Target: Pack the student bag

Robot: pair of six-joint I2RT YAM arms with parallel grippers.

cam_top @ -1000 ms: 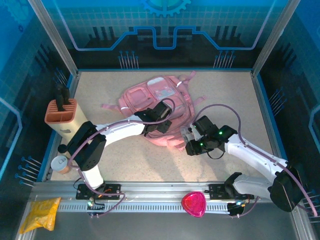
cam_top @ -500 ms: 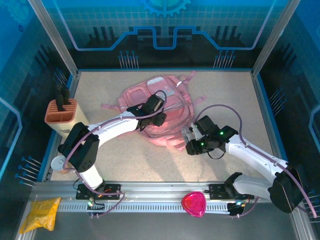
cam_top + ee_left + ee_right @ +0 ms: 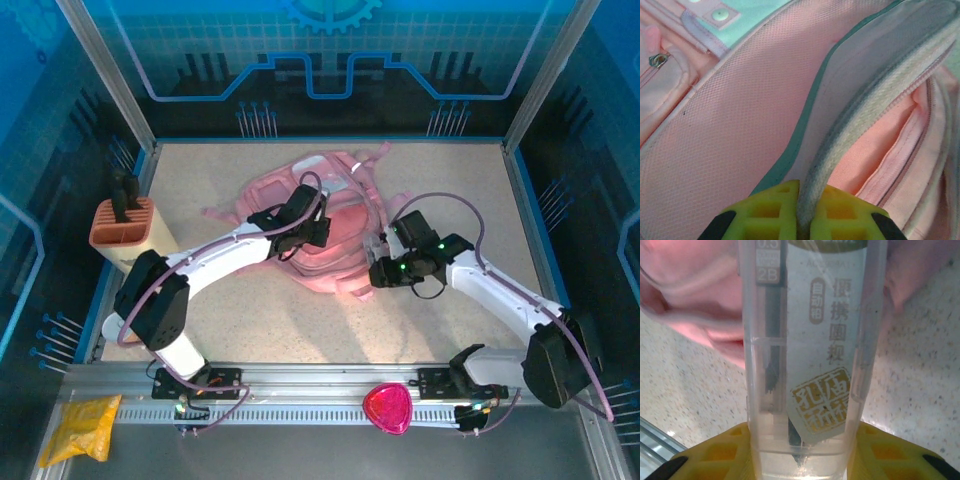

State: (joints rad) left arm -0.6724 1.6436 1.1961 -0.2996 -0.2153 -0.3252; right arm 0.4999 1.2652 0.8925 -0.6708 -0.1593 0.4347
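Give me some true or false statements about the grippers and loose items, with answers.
1. The left gripper is clamped on the open zip edge of the soft pink fabric backpack. True.
2. The right gripper is empty. False: it holds a clear plastic case with a printed label.
3. The small yellow pouch lies on the backpack. False: it lies beside the left end of the metal rail.
4. The bright pink rounded object sits on that rail. True.

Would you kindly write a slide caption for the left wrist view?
Left gripper pinching the zippered flap edge of the pink backpack.
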